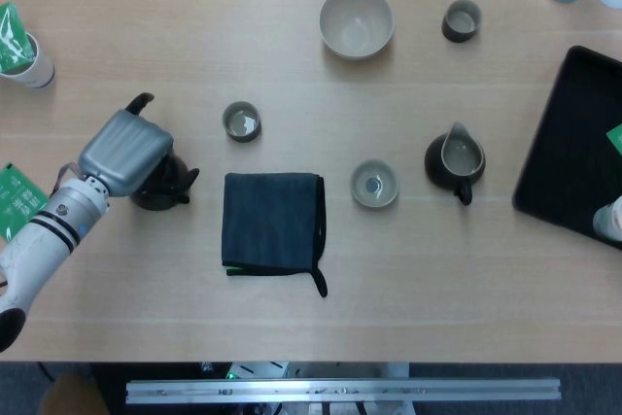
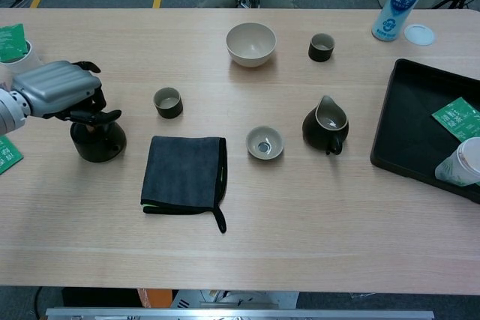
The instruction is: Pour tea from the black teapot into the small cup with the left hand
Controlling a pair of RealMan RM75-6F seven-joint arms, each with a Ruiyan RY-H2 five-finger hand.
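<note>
I have my left hand (image 2: 56,89) over the black teapot (image 2: 97,140), at the left side of the frame in both views. The back of the hand covers the top of the pot, and dark fingers (image 2: 101,117) reach down around its upper part. I cannot tell if they are really clamped on the handle or only hold the lid, because the hand hides the contact. The pot seems to be just off the desk (image 2: 315,215).

The small cup (image 2: 168,102) stands to the right of the teapot, a little higher in the frame, apart from it. The right hand is not in view.

The main risk, I think, is a weak grasp. If I lift higher while the fingers hold only the lid or its knob, the pot can slip, tilt and spill tea. The dark cloth (image 2: 184,172) lies just lower right of the pot, so a dragged pot could catch its edge.

The cup is small and light. If the spout comes too low or too fast, I can knock it over or pour beside it.
</note>
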